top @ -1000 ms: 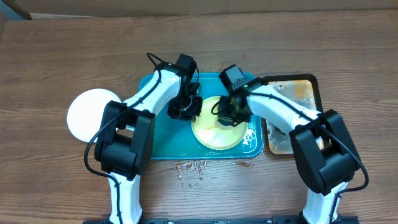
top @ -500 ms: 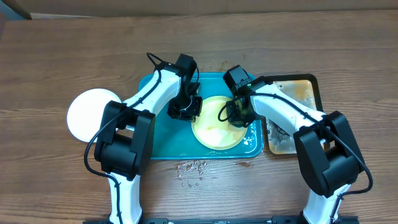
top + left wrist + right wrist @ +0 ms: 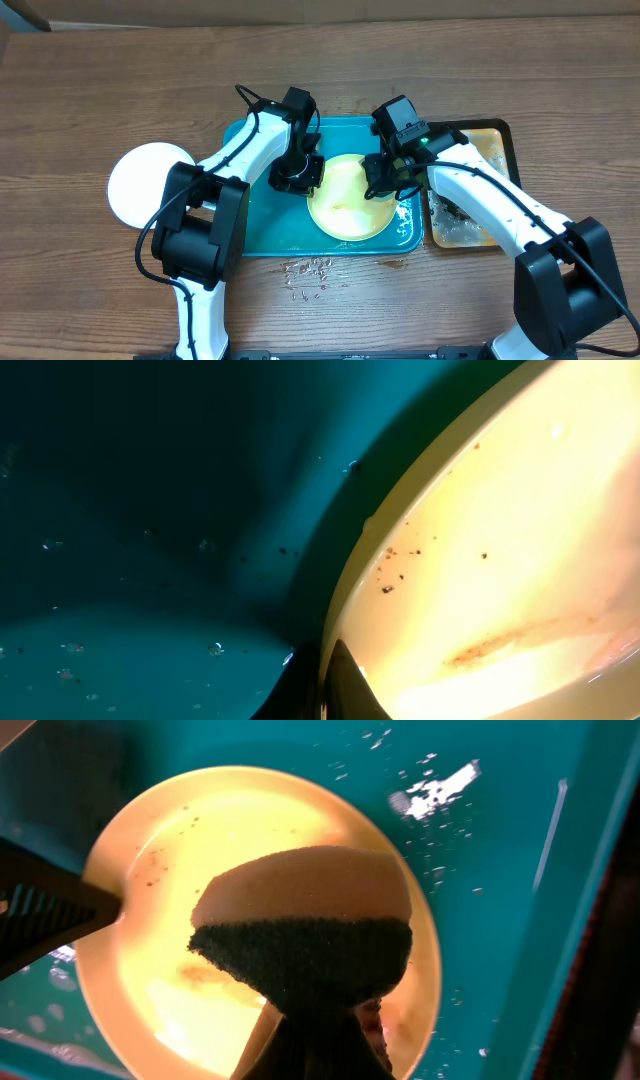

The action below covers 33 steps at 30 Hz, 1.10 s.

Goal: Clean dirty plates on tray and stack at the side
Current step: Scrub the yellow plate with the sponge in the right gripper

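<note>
A pale yellow-green plate (image 3: pixel 345 200) with brown smears lies in the teal tray (image 3: pixel 270 225). My left gripper (image 3: pixel 305 178) is shut on the plate's left rim (image 3: pixel 345 600); the rim sits between its fingertips (image 3: pixel 322 695). My right gripper (image 3: pixel 385 185) is shut on a sponge (image 3: pixel 305 925) with a dark scrub side, held over the plate's right part (image 3: pixel 150 850). A white plate (image 3: pixel 145 185) lies on the table left of the tray. The third plate is not in view.
A smaller black-rimmed, brown-stained tray (image 3: pixel 480 150) stands right of the teal tray, under my right arm. Water drops (image 3: pixel 310 270) lie on the wooden table in front of the teal tray.
My right gripper with the sponge has lifted up over the plate. The left gripper and the plate have stayed put.
</note>
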Available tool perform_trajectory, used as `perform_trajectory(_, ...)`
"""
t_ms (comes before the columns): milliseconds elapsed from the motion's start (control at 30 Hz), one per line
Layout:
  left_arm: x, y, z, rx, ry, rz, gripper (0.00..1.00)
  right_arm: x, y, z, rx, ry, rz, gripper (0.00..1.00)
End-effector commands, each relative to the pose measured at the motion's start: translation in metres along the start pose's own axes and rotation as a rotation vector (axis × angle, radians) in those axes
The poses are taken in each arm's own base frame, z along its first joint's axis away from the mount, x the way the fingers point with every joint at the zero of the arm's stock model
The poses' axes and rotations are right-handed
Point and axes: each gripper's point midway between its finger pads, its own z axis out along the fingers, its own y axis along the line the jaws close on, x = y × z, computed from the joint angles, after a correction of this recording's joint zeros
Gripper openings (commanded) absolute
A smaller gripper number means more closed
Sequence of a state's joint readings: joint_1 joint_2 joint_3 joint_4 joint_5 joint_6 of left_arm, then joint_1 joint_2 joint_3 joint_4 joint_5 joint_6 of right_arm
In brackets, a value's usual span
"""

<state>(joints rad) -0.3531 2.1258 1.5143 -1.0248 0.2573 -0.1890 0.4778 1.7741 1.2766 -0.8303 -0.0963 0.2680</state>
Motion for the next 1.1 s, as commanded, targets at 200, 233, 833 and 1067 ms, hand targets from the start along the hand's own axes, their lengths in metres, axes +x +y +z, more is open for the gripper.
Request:
perform_trajectory(200, 0.001, 0.014, 0.005, -0.057, 0.009, -0.029, 0.04, 0.013, 0.034, 0.001, -0.098, 0.036, -0.035, 0.04)
perform_trajectory(233, 0.001, 0.014, 0.005, -0.057, 0.008, -0.028, 0.04, 0.015, 0.036, 0.003, -0.098, 0.042, -0.03, 0.04)
perform_trajectory(833, 0.001, 0.012, 0.006, -0.049, 0.008, -0.039, 0.04, 0.032, 0.065, 0.04, -0.133, -0.009, 0.007, 0.04)
perform_trajectory(1067, 0.001, 0.012, 0.006, -0.048, 0.008, -0.04, 0.04, 0.038, 0.061, 0.054, -0.148, -0.034, 0.003, 0.04)
